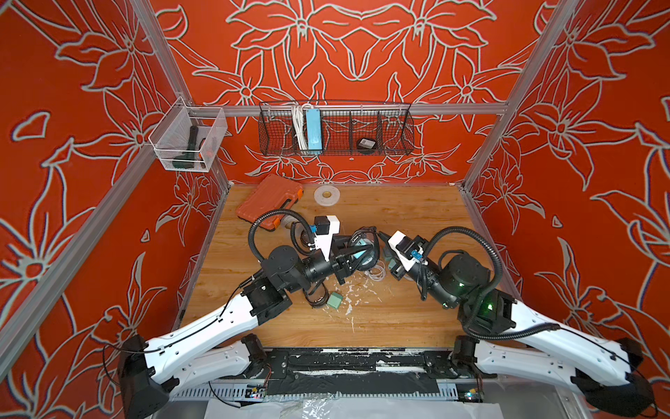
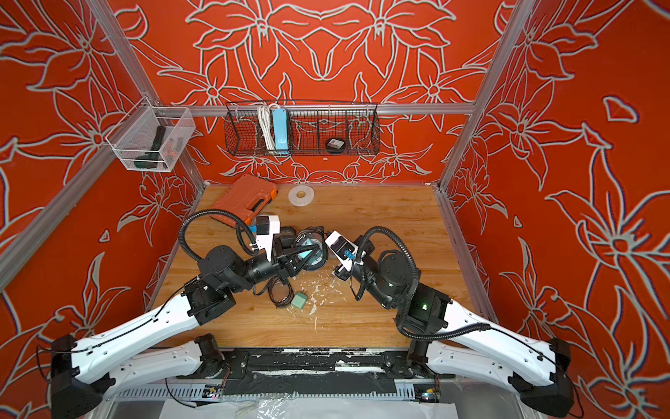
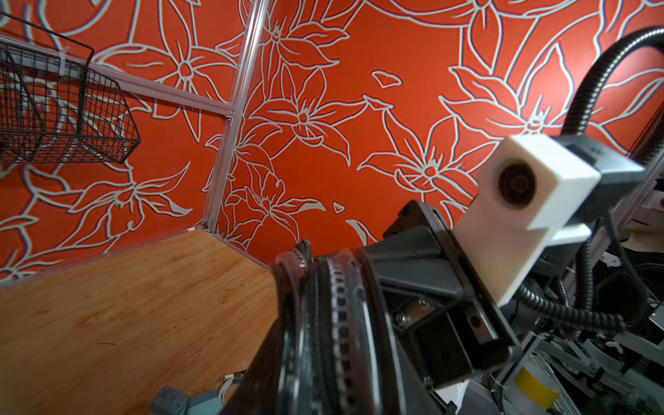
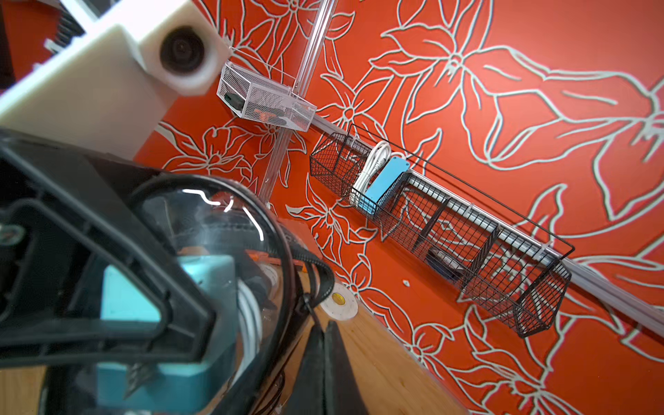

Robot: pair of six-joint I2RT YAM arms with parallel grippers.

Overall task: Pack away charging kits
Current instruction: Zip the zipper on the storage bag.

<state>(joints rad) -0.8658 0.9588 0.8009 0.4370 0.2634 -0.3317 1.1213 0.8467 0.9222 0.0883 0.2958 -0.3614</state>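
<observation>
Saw no pouch yet stowed in wire basket point(image 1: 335, 109). Gripped pouch point(image 4: 201, 222) in left hand point(image 1: 359, 250), jaws partway closed on its rim, teal adapter point(image 4: 201, 273) inside. Held it above tabletop point(image 1: 398, 308), well short of basket. Had right hand point(image 4: 325, 341) pinched fully shut at pouch edge; couldn't tell if on zip. Prob. left: close up, carry to basket, then pack loose adapter point(image 1: 334, 300), farther from basket.

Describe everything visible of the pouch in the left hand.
The pouch is oval, with a black zippered rim and a glossy clear top. Inside show a teal cube adapter and coiled white cable. The left hand clamps across it, holding it tilted; the shut right hand sits close by its rim.
</observation>
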